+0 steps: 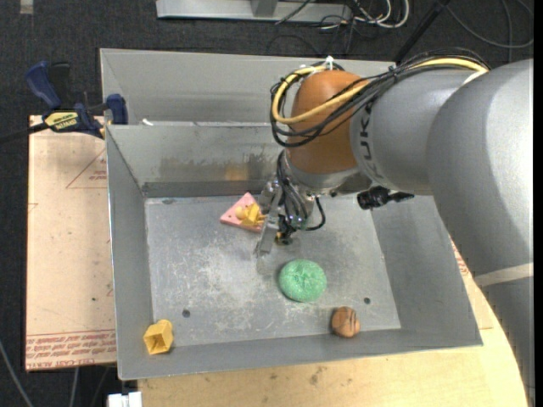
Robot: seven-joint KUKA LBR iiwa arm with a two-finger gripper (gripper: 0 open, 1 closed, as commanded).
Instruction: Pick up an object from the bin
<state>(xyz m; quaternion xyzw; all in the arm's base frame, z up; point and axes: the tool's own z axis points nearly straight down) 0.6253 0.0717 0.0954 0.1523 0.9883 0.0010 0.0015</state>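
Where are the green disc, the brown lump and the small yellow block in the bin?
green disc (302, 281), camera view, centre of its top face.
brown lump (344, 321), camera view, middle of its rounded top.
yellow block (159, 337), camera view, middle of its upper side.

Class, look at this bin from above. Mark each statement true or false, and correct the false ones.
1. A green disc lies on the floor of the bin. True.
2. The yellow block sits in the bin's far right corner. False: it sits in the near left corner.
3. A brown lump lies right of the green disc, nearer the front wall. True.
4. The end effector has lifted the green disc. False: the disc lies on the floor, just in front of the end effector.
5. A pink and yellow thing lies just left of the end effector. True.
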